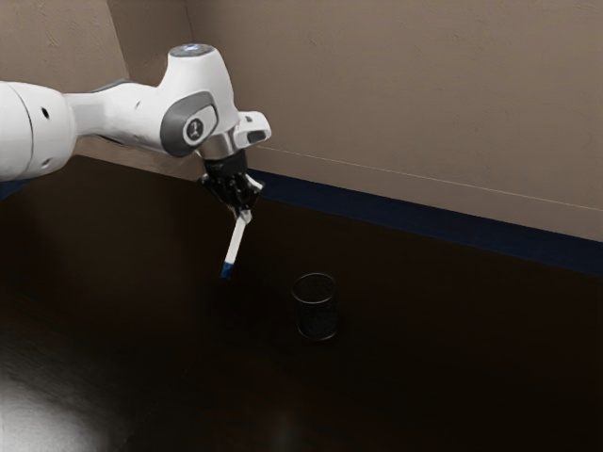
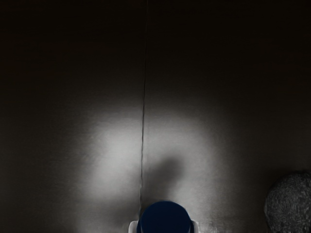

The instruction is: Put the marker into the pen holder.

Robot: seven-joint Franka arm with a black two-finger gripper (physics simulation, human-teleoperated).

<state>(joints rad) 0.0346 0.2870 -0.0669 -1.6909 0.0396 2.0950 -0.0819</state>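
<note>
from where i stand, a white robot arm (image 1: 198, 104) reaches in over a dark table (image 1: 122, 301) from the exterior view's left; its black gripper (image 1: 244, 213) is closed down to about a pen's thickness, with the marker (image 1: 236, 243) pinched between its two fingers near the upper end; the marker hangs in the air above the table, beside the pen holder (image 1: 317, 318) and apart from it, on the exterior view's left side of it; the pen holder stands upright on the table, its round mouth open to the ceiling.

as for progress, i would call it a bit past halfway: the marker is gripped and clear of the table; left to do are the move across until it is over the mouth, the lowering, and the letting go.

the marker is slim and straight, with a plain white barrel and a dark blue lower end; it leans a little, the blue end pointing down and toward the exterior view's left; in the wrist view that blue end is a rounded navy shape (image 2: 165, 218) between pale finger edges; the lean may need care, since the tip could catch the rim.
</note>
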